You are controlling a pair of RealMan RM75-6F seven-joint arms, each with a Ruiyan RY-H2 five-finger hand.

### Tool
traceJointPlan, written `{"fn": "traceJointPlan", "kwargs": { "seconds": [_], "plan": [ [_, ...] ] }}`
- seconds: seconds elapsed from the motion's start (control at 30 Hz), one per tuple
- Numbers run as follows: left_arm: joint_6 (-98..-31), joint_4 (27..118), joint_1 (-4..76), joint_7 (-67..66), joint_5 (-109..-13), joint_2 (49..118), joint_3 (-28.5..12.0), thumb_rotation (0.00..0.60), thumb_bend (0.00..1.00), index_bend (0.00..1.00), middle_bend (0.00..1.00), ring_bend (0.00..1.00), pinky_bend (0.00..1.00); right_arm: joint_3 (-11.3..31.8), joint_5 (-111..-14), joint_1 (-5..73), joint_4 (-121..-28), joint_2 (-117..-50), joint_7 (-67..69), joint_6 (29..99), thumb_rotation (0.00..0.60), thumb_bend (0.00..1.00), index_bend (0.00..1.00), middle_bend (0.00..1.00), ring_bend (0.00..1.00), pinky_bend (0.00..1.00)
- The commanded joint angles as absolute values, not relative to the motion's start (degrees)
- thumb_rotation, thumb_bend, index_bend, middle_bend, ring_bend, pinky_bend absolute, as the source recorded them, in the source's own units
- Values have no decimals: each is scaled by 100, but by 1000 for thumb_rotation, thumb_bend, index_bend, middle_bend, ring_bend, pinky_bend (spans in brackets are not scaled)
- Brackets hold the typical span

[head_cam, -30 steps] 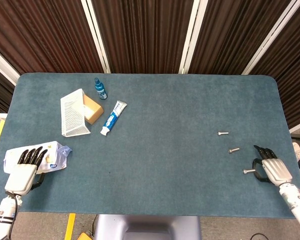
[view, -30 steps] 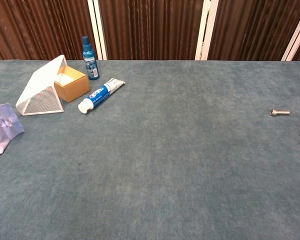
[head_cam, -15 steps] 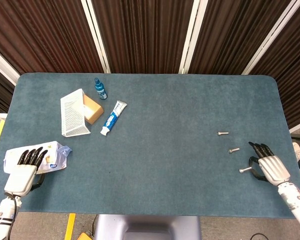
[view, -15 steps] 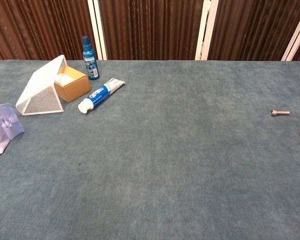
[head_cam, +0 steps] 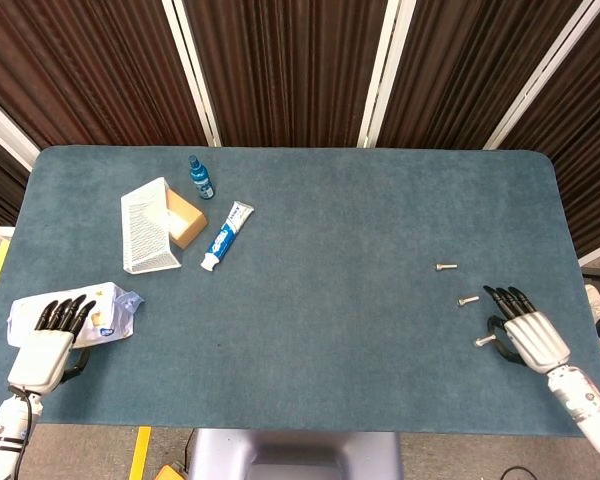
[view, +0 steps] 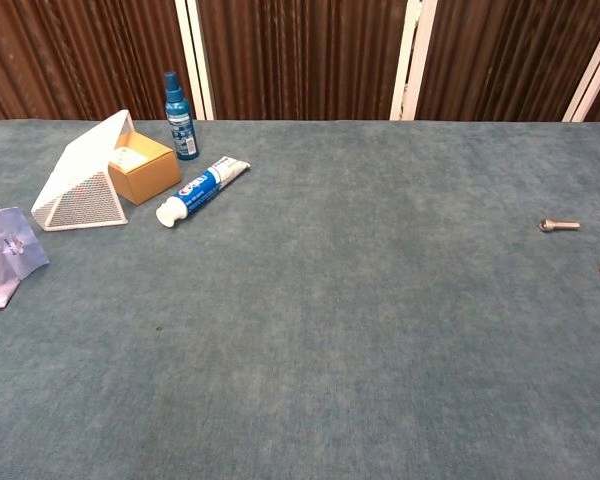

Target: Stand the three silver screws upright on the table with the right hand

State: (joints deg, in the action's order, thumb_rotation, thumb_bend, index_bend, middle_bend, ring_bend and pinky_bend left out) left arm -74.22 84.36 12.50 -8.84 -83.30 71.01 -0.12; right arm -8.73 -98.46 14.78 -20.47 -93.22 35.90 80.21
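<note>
The table [head_cam: 310, 300] lies open across its broad middle, from the toothpaste tube [head_cam: 226, 236] to the screws on the right. Obstacles cluster at the far left: a white mesh holder [head_cam: 145, 228] tipped over against an orange box [head_cam: 186, 218], with a blue spray bottle [head_cam: 201, 177] standing just behind them. A crinkled plastic packet [head_cam: 100, 312] lies at the near left edge under the left hand [head_cam: 50, 335]. On the right, three silver screws [head_cam: 446, 267] lie near one another, the nearest touching the right hand [head_cam: 520, 335].

right hand [head_cam: 521, 331] shifted left across the table, nearest screw [head_cam: 484, 341] nudged slightly leftward at its thumb
</note>
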Motion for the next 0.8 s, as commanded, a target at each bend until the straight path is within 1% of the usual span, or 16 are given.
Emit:
{"fn": "traceJointPlan", "kwargs": {
  "seconds": [0.03, 0.23, 0.63, 0.8],
  "plan": [
    [-7420, 8439, 1250, -883, -8329, 7099, -12, 600, 476, 0, 0, 0, 51, -883, -9864, 1487, -2119, -9286, 3533, 8057, 600, 487, 612, 97, 0, 0],
    [-7419, 8454, 1248, -868, -8337, 7085, -5, 600, 476, 0, 0, 0, 51, -911, -9908, 1509, -2298, -9218, 3398, 8109, 600, 488, 596, 97, 0, 0],
    [-7424, 8468, 1243, -866, -8352, 7076, 5, 600, 476, 0, 0, 0, 51, -903, -9907, 1475, -2526, -9103, 3292, 8240, 600, 487, 514, 97, 0, 0],
    [-7440, 8478, 1233, -896, -8361, 7078, 13, 600, 476, 0, 0, 0, 51, -683, -9693, 1486, -2668, -8997, 3663, 8335, 600, 488, 507, 97, 0, 0]
  ]
}}
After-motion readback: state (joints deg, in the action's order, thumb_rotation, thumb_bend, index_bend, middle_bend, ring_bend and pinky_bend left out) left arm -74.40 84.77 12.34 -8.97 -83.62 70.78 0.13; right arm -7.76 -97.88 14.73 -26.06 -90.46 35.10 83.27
